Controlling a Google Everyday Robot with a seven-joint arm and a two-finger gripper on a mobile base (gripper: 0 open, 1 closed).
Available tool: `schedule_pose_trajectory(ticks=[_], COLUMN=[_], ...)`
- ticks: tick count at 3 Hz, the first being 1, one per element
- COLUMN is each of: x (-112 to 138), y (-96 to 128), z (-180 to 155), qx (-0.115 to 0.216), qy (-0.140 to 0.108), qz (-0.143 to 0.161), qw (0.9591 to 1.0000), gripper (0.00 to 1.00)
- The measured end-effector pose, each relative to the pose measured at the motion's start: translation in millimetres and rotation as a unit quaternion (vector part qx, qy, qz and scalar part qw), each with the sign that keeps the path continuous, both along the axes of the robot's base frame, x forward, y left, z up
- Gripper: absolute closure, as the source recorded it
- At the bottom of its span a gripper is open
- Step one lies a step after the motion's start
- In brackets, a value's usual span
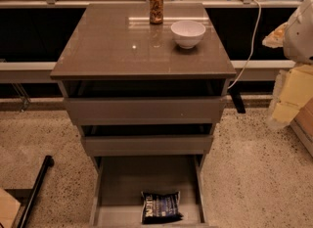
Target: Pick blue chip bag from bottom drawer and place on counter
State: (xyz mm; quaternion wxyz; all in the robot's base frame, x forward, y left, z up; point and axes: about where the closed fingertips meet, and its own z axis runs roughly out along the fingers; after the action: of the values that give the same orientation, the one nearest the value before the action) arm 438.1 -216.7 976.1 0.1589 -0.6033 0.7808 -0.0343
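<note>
Camera view shows your gripper, state open; descend squarely onto the crinkly navy foil chip bag (161, 207) in the grey-brown bottom drawer (146, 178).

3 drawers (144, 109); 1 ea.: blue chip bag (160, 206), can (156, 8), bowl (188, 34), counter (112, 46).

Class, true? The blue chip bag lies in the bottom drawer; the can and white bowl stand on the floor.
No: the camera view shows the can and white bowl on the counter, not the floor. The blue chip bag is in the bottom drawer. The claw is in view.
</note>
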Motion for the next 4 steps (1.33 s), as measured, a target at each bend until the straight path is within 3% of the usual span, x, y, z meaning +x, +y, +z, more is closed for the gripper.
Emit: schedule_pose_trajectory(ticks=[1,2,3,4], x=[0.1,3.1,9.8,26.3], y=[0.1,-4.1,-15.2,-30.3], z=[0.5,-10.2,-33.4,-81.3], qx=[0.0,0.023,0.06,0.087], qy=[-0.001,0.003,0.007,0.004], qz=[-0.001,-0.041,-0.116,-0.231], qw=[1.0,0.9989,0.9915,0.9691], gripper=[0.0,0.0,0.0,0.0])
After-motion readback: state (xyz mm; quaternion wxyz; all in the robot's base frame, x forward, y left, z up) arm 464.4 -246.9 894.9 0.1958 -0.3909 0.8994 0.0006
